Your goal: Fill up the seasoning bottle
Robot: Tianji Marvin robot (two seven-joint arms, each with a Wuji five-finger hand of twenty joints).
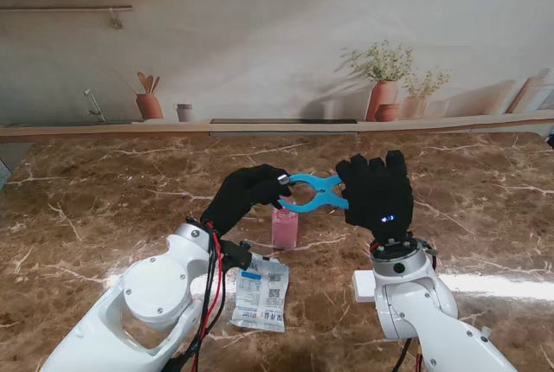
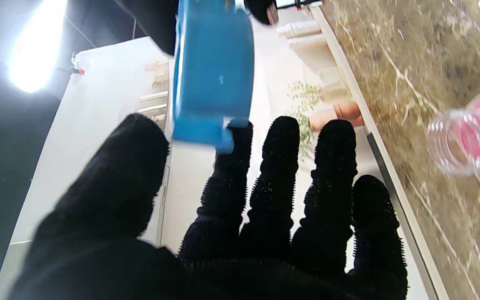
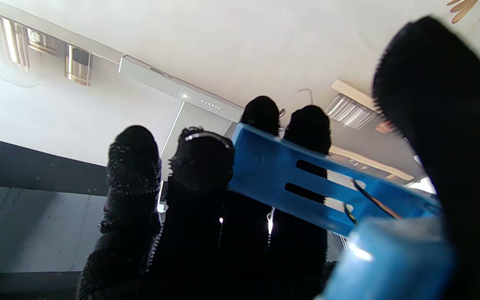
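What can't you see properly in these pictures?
- Packet print: too small in the stand view.
- White block: partly hidden by the right arm, stand view.
- Pink bottle: blurred and cut off by the left wrist view's edge.
- Blue clip: its ends are covered by the left hand and right hand.

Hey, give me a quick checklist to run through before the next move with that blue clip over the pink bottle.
1. Right hand holds the blue clip: ok, thumb and fingers close on its handles in the right wrist view.
2. Left hand on the clip's other end: ok for contact, fingertip touches it; firmness of grip cannot tell.
3. Pink bottle upright on the table: ok.
4. Bottle mouth uncapped: ok, the open neck shows in the left wrist view.
5. Seasoning packet in hand for pouring: not ok, it lies on the table between the arms.
6. Packet already opened: cannot tell.
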